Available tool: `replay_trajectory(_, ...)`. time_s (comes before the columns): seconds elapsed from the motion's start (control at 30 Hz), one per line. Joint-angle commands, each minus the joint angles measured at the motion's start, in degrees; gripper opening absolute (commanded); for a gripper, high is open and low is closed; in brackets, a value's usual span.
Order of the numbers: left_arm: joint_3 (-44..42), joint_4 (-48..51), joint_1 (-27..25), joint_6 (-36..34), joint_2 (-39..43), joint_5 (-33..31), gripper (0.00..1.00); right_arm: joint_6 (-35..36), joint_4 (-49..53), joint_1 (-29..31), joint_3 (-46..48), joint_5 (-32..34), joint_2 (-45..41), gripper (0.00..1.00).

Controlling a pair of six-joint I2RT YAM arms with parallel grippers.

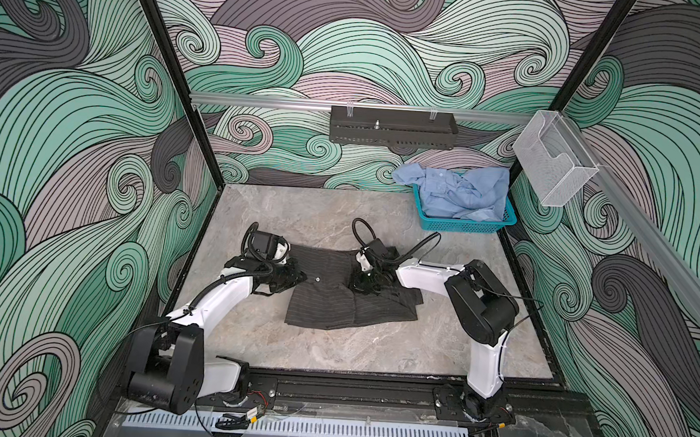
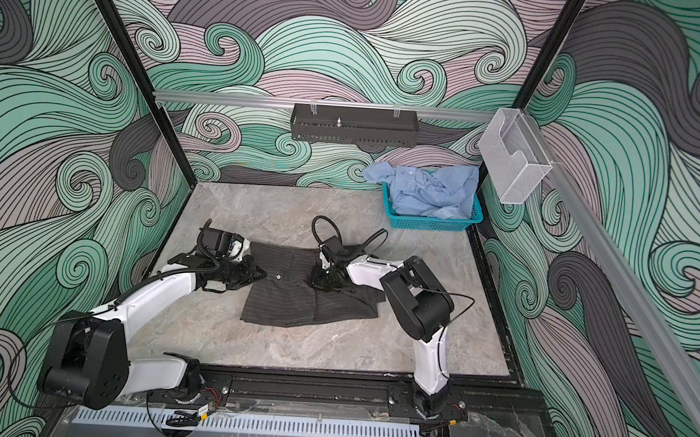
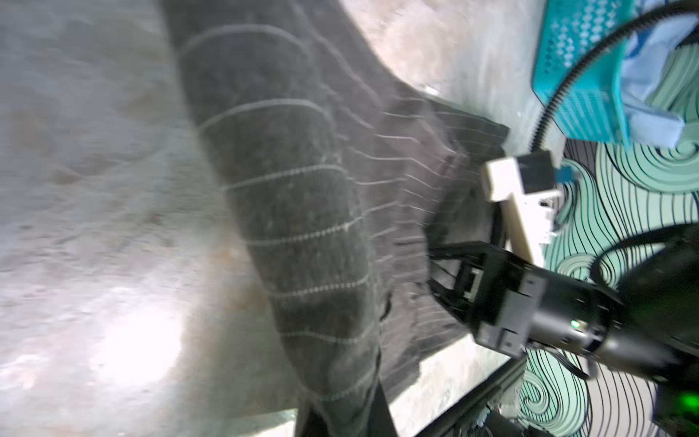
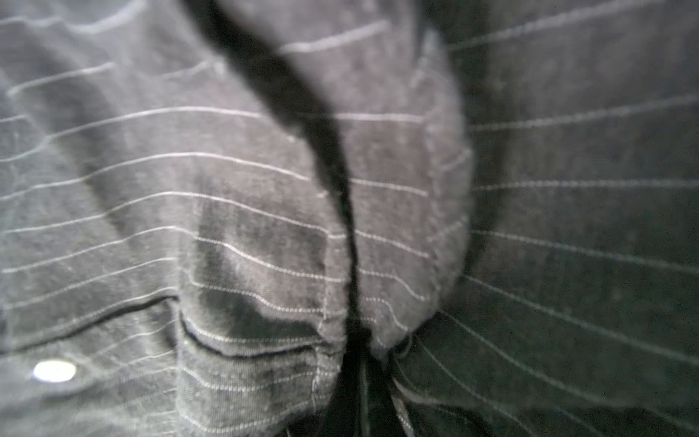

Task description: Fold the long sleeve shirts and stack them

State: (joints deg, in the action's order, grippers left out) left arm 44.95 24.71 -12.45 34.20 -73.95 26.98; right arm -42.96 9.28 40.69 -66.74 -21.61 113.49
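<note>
The dark pinstriped long sleeve shirt [image 1: 326,305] [image 2: 280,302] lies partly folded in the middle of the table. At the shirt's left edge my left gripper [image 1: 301,278] [image 2: 259,273] is shut on a fold of it; in the left wrist view that striped cloth [image 3: 287,189] runs into the jaws [image 3: 340,416]. My right gripper [image 1: 363,286] [image 2: 323,283] presses down on the shirt's upper right part, shut on bunched cloth [image 4: 227,227] that fills the right wrist view. The light blue long sleeve shirt [image 1: 458,191] [image 2: 429,189] lies crumpled in the basket.
The teal mesh basket [image 1: 464,225] [image 2: 431,223] stands at the table's back right corner. A black tray [image 1: 391,128] and a silver wire mesh holder [image 1: 551,165] hang on the walls. Bare marble table [image 1: 298,220] surrounds the shirt. The arms' rail [image 1: 350,390] runs along the front.
</note>
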Motion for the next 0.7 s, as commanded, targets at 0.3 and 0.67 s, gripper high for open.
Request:
replay_trajectory(0.3, 5.3, -14.2, -15.8, 17.9, -10.8, -2.6, 0.0, -5.5, 0.4, 3.1, 2.8, 1.5, 5.1, 0.03)
replay_trajectory(0.67, 2.0, -25.4, -14.8, 20.8, -22.4, -3.6, 0.0, -7.1, -7.6, 1.5, 9.5, 0.6, -3.6, 0.09)
